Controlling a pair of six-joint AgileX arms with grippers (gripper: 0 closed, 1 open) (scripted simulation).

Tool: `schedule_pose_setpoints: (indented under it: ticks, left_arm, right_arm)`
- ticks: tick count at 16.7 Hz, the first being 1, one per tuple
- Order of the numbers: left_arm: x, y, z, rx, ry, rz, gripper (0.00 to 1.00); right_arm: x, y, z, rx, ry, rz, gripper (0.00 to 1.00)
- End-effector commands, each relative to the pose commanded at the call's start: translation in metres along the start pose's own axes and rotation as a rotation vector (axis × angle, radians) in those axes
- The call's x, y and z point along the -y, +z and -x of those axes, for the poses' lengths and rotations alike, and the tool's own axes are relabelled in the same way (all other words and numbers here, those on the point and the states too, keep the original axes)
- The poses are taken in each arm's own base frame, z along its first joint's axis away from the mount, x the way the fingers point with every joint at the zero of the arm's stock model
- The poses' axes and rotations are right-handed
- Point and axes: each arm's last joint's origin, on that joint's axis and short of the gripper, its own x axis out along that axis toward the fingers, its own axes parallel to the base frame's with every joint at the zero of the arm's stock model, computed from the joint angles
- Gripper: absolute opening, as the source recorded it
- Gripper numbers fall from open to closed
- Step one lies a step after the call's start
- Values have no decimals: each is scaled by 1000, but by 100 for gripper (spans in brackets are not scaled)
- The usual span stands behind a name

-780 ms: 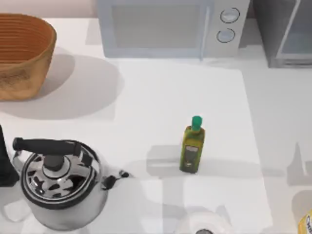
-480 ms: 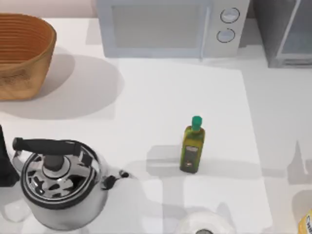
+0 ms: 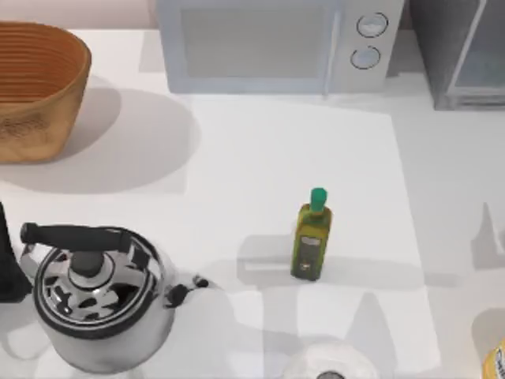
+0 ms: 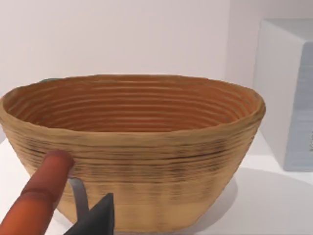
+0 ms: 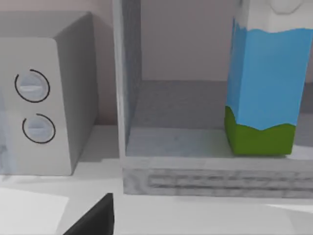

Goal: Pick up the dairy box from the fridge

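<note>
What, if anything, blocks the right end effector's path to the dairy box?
Nothing visible does. In the right wrist view the dairy box stands upright inside the open fridge, with bare shelf in front of it and no door across the opening.

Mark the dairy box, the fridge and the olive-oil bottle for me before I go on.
dairy box (image 5: 266,88): right wrist view, on its light-blue side.
fridge (image 5: 215,181): right wrist view, on the speckled front sill below the shelf.
olive-oil bottle (image 3: 311,241): top view, on its label.
</note>
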Motion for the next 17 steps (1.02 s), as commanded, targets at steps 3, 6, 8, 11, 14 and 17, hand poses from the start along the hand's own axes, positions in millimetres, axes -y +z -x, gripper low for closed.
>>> schedule_pose_setpoints:
  ticks: [3, 6, 8, 11, 14, 17]
  left_arm:
    - [0, 0, 0, 0, 0, 0, 100]
    - [0, 0, 0, 0, 0, 0, 100]
    - [0, 0, 0, 0, 0, 0, 100]
    - [0, 0, 0, 0, 0, 0, 100]
    - [0, 0, 0, 0, 0, 0, 100]
    - [0, 0, 0, 0, 0, 0, 100]
  right_arm:
    - [16, -2, -22, 6, 12, -5, 100]
    - [34, -14, -41, 5, 20, -9, 100]
    - [46, -25, -48, 3, 19, -11, 100]
    - [62, -40, -53, 5, 6, -11, 100]
    - [75, -52, -55, 18, -10, -7, 100]
    - [81, -56, -56, 27, -21, -3, 100]
